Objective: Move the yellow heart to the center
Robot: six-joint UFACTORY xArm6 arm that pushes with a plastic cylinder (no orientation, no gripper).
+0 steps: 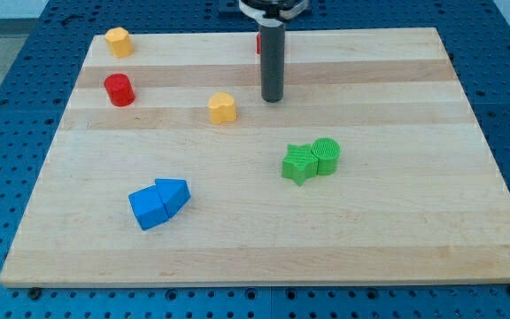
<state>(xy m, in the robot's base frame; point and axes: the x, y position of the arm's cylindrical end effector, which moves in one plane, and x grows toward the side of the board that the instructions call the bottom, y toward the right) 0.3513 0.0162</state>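
My tip (273, 98) rests on the board (397, 221), touching nothing, no jaws to open; yellow heart (223, 108) sits just to its left, apart; red cylinder (119, 89) farther left.

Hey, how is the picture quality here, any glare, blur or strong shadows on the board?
Camera view: sharp overall, evenly lit; the pale wooden board shows only soft sheen, no harsh glare. Shadows are faint and short beside the yellow heart block and the two green blocks. My tip is crisp, standing to the view's right of the heart, apart from it.
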